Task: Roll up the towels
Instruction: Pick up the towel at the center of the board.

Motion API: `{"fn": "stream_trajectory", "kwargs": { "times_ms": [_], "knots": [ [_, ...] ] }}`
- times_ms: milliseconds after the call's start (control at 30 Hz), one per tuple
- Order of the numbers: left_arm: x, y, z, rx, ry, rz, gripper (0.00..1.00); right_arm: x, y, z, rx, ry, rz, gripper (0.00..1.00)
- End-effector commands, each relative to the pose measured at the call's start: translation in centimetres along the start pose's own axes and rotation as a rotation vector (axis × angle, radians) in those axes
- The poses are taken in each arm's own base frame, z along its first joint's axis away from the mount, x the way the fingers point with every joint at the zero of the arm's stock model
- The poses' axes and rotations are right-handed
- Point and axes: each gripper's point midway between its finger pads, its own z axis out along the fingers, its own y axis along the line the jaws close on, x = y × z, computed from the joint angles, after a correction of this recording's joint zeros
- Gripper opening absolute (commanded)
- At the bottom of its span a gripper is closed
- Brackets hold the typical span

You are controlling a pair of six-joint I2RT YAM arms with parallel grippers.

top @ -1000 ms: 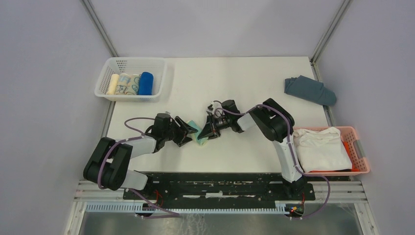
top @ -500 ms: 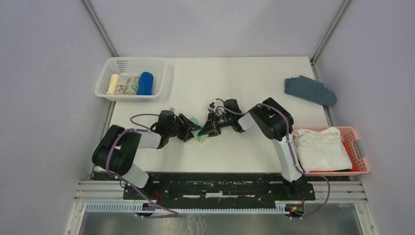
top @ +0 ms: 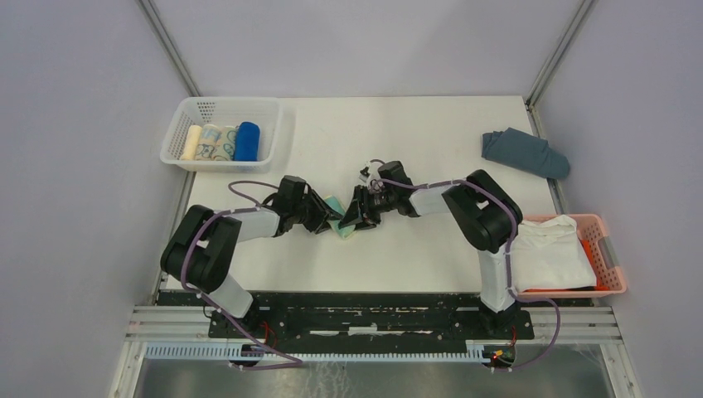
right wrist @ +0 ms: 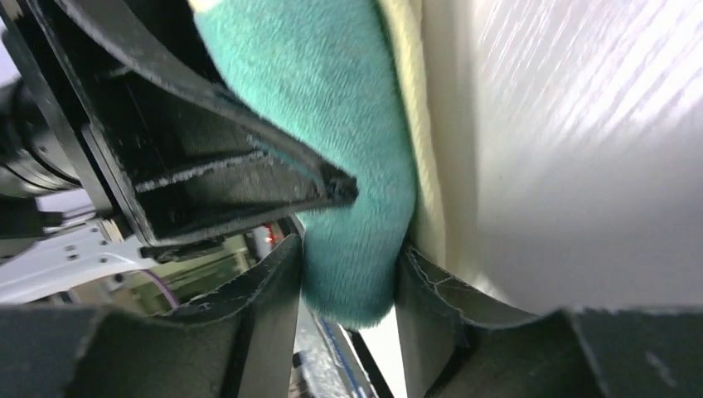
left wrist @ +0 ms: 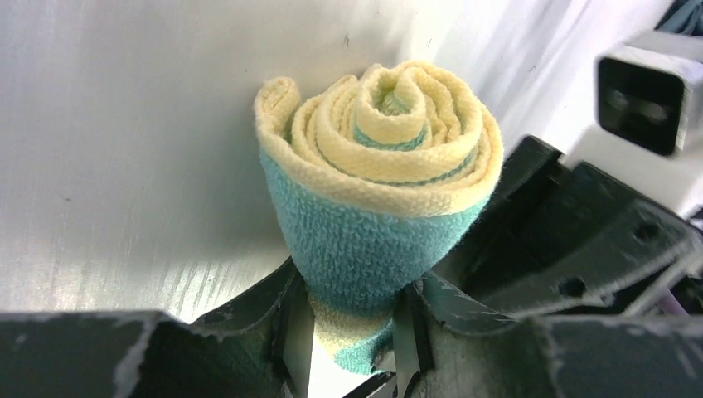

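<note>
Rolled towel: pale yellow spiral, teal outer patch. Basket roll: solid royal blue. Neighbouring rolls: pale, possibly squiggle-printed. Far cloth: slate grey-blue. Right basket: pink. Folded cloth: plain white.

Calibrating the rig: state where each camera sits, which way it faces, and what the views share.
Top external: above and behind the bases, looking down on the table; left arm and right arm show whole.
Left wrist: on the left arm, looking along the left gripper at the rolled towel, end-on; own fingers show.
Right wrist: looking along the right gripper at the towel's side; own fingers show.
Shared: all see the towel, pinched by the left gripper only.
</note>
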Motion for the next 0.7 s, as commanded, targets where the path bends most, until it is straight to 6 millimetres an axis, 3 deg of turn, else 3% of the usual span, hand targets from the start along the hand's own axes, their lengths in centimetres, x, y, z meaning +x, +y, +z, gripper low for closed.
{"fn": "stream_trajectory", "kwargs": {
  "times_ms": [0, 167, 667],
  "knots": [
    [-0.2, 6.6, -0.5, -0.299, -0.018, 0.058, 0.37, 1.6, -2.6, -2.3, 0.223, -0.004, -0.087, 0.52],
    [-0.3, 6.5, -0.7, -0.313, -0.009, 0.076, 0.38, 0.7, -1.5, -3.4, 0.246, -0.066, -0.149, 0.53],
    [0.3, 6.1, -1.0, -0.313, 0.070, 0.171, 0.38, -3.4, 2.5, -3.4, 0.161, -0.184, -0.189, 0.49]
  ]
}}
